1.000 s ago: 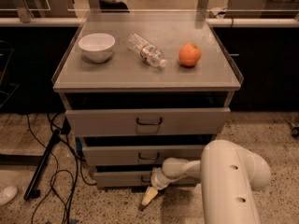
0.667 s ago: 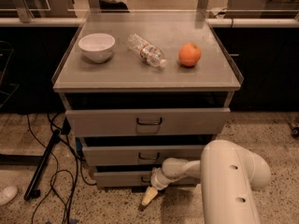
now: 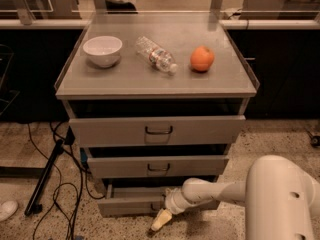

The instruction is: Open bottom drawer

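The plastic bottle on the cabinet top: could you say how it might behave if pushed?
The plastic bottle lies on its side, so it would probably roll. It looks clear and thin-walled, so it is likely light and easily crushed. The gripper is down low, by the bottom drawer.

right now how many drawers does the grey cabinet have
3, stacked: top drawer, middle drawer below it, bottom drawer nearest the floor. None seem hidden. The gripper hangs in front of the bottom drawer.

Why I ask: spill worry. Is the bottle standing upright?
No, the bottle lies on its side on the cabinet top; the pincer hangs low by the bottom drawer.
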`<state>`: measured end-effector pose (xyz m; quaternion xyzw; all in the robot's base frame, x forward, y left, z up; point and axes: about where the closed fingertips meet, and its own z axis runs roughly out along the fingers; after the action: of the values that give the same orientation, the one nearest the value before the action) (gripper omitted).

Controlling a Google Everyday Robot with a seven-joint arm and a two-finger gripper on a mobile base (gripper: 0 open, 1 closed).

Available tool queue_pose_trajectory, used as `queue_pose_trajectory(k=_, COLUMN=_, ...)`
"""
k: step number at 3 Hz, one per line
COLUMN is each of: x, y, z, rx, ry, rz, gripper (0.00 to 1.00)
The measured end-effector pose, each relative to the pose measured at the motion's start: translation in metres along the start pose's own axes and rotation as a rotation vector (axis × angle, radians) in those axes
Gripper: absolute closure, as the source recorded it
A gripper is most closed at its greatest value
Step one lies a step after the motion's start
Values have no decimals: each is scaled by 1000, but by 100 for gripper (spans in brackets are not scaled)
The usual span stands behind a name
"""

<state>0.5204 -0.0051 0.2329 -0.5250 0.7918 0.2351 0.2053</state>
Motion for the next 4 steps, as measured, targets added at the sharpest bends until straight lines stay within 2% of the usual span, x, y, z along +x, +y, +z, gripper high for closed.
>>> queue_pose_trajectory(k=1, x=11, y=47, z=-35, rx=4, ry=-35, rz=57, gripper=0)
queue_pose_trajectory(k=2, x=25, y=81, z=-31, rx=-47, ry=-14, rz=55, gripper=0)
queue_pose_trajectory(k=3, x=12, y=42, z=-21, rx=19, ry=38, rz=7, gripper=0)
queue_pose_trajectory(k=4, x=0, y=16, z=-9, rx=50, ry=76, rz=-31, gripper=0)
